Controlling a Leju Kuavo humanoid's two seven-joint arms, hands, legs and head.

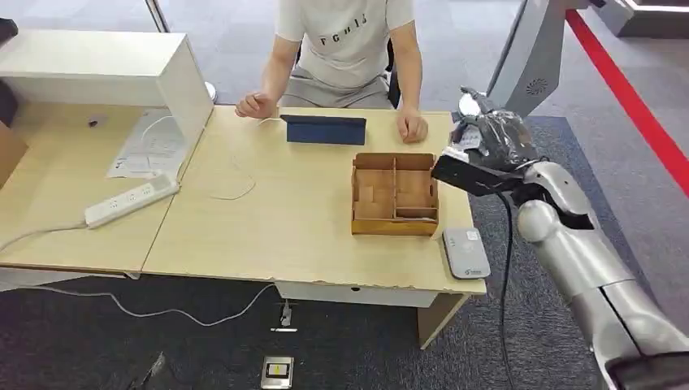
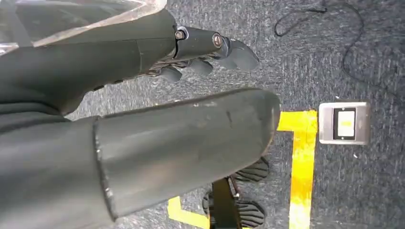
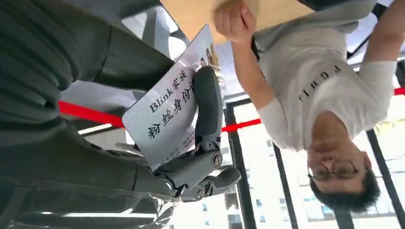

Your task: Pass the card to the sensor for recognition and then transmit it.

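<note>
The card (image 3: 167, 112) is a thin printed sheet, pale with dark characters, and it is judged light, fairly stiff across its short span, and smooth enough to slide if the pinch slackens; it is not fragile, though a hard squeeze could bow or crease it. The sound place to take hold is along one edge, leaving the printed face clear for reading. The right hand (image 3: 191, 143) holds it in that manner: in the right wrist view a finger lies across the face and the thumb sits behind the upper edge, so the card is pinched near one corner and most of its face stands free beyond the fingers. In the head view the same hand (image 1: 494, 138) is raised off the far right corner of the desk (image 1: 268, 219), above and beyond the sensor (image 1: 465, 252), which lies flat at the desk's near right corner, just beside the wooden box (image 1: 395, 195). The card is well apart from the sensor, not yet presented to it. A small pale edge at the hand in the head view is probably the card, but the view is too coarse to confirm. The person (image 1: 345, 45) sits at the far side of the desk. The left hand (image 2: 205, 50) hangs over the floor, fingers loosely apart, holding nothing.
</note>
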